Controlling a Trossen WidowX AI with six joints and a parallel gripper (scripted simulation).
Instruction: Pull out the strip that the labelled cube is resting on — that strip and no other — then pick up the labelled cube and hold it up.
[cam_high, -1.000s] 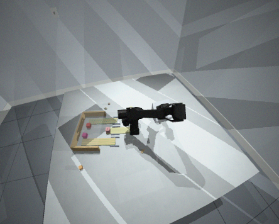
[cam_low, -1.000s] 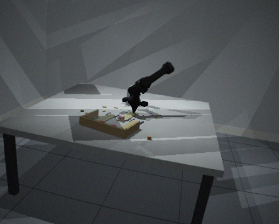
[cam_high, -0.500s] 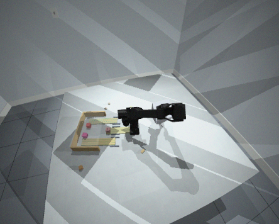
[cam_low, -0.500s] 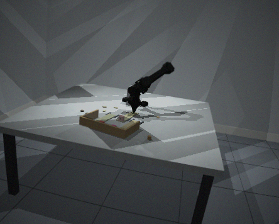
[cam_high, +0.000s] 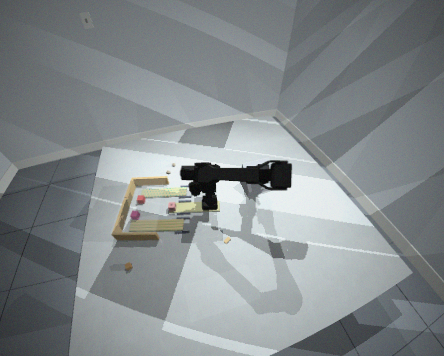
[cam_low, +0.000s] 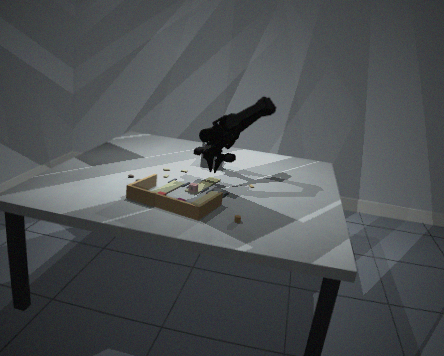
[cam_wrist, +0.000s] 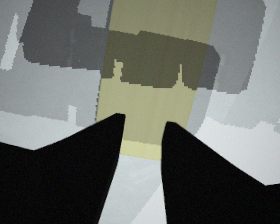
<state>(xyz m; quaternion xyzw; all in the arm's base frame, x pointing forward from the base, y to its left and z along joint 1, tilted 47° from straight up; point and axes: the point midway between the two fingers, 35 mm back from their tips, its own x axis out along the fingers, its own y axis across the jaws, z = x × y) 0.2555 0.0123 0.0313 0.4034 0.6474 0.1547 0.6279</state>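
A pink cube (cam_high: 172, 205) (cam_low: 193, 187) rests on the inner end of the middle yellow strip (cam_high: 189, 207) (cam_low: 208, 184) (cam_wrist: 150, 105); a label on it is too small to make out. This strip sticks out farther from the wooden frame's open side than the others. My gripper (cam_low: 213, 171) (cam_wrist: 144, 127) is partly open and empty, above the strip's outer end, which shows between and beyond the fingertips in the wrist view. A red cube (cam_high: 141, 199) (cam_low: 162, 193) and a magenta cube (cam_high: 135, 215) lie inside the frame, off the middle strip.
Two other strips, one (cam_high: 164, 192) at the back and one (cam_high: 156, 226) at the front, flank the middle one. The U-shaped wooden frame (cam_high: 123, 212) (cam_low: 170, 204) has low walls. Dark guides stand between the strips. Small blocks lie outside, including an orange one (cam_high: 128, 266) (cam_low: 237, 219).
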